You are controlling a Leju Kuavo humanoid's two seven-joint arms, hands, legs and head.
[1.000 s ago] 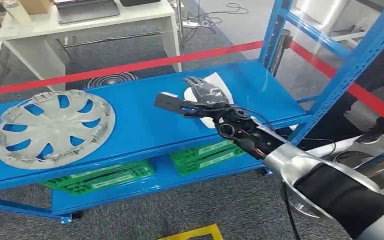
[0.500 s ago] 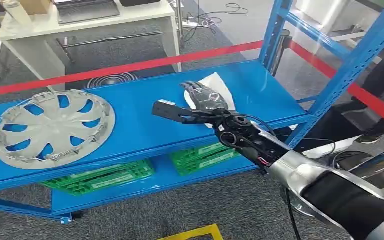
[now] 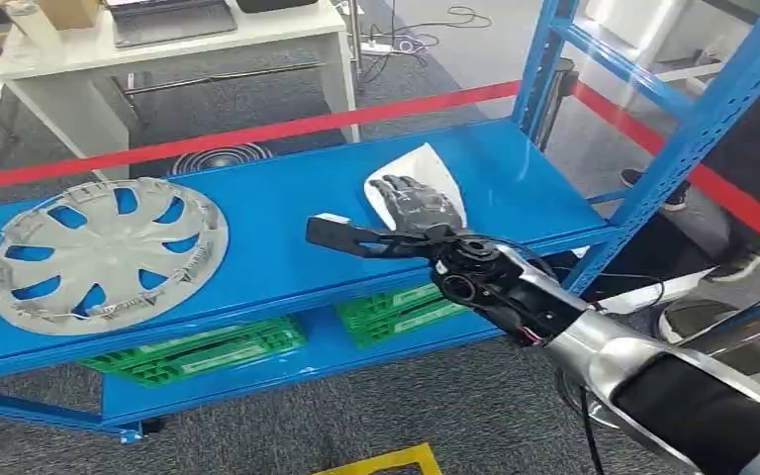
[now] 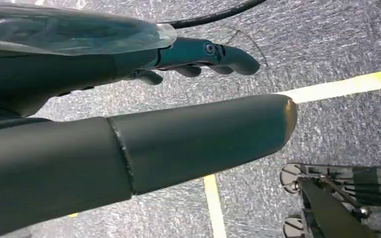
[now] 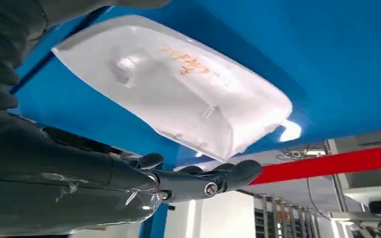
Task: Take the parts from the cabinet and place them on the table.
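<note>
A white plastic part (image 3: 424, 164) lies flat on the blue cabinet shelf (image 3: 267, 223), right of centre. My right hand (image 3: 417, 204) hovers over the near end of it, palm down, fingers spread and the wrist camera stuck out to the left. In the right wrist view the white part (image 5: 178, 84) rests on the shelf with orange writing on it, and the right hand (image 5: 198, 181) has its fingers just off the part's edge, holding nothing. A grey hubcap (image 3: 104, 252) lies at the shelf's left end. My left hand (image 4: 129, 64) hangs over the floor with nothing in it.
Green crates (image 3: 223, 348) sit on the lower shelf. Blue uprights (image 3: 688, 139) frame the cabinet's right end. Red tape (image 3: 257, 129) runs behind the shelf, with a white table (image 3: 158, 45) beyond it. A person's legs (image 3: 752, 148) stand at the far right.
My right hand has drawn back slightly toward me and sunk lower over the white part. The person at the right has shifted their feet.
</note>
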